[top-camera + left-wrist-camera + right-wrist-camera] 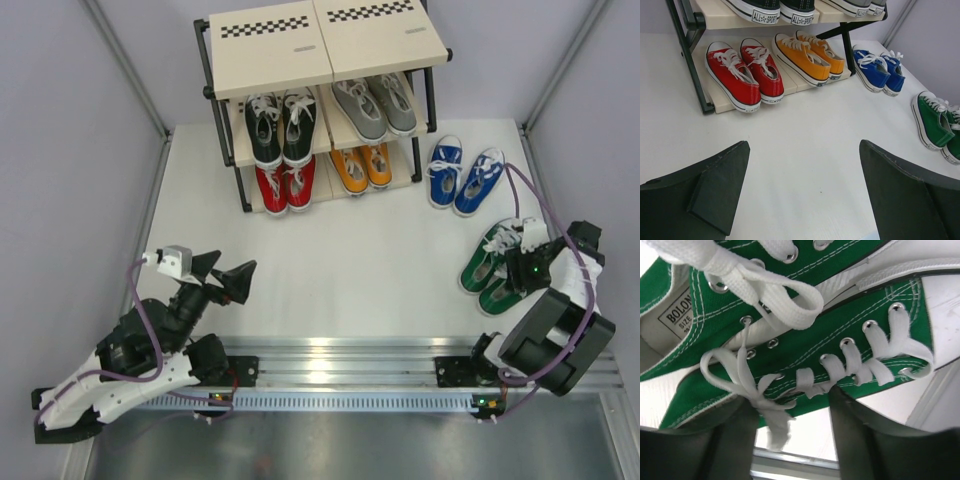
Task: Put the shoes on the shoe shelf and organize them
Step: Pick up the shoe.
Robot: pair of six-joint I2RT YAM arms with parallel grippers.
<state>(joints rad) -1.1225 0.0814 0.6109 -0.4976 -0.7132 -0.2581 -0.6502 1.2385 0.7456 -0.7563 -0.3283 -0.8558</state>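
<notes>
Shoes (300, 120) in six colours are shown. Where does each pair lie? (Student)

Four pairs sit on the shoe shelf (270, 60) at the far side of the table (350, 270). The black pair (282, 128) is on the left of the middle tier and the grey pair (373, 105) on its right. The red pair (285, 187) is on the left of the bottom tier and the orange pair (362, 167) on its right. The blue pair (465, 175) stands on the table just right of the shelf. The green pair (485, 268) lies nearer the arms, also on the right. (Tutor)

What does the right gripper (522, 262) do? (Student)

It hangs directly over the green pair. In the right wrist view, its two fingers (735, 440) stand partly apart on either side of the white lace bow (765, 400) of the nearer green shoe (840, 340), with their tips against the canvas. The two green shoes lie side by side and touch. Whether the jaws actually clamp the shoe cannot be told. (Tutor)

And the left gripper (232, 265)? (Student)

It is spread wide and holds nothing. It sits above bare table on the left, well apart from every shoe. Its wrist view looks toward the bottom tier, with the red and orange pairs ahead. (Tutor)
</notes>
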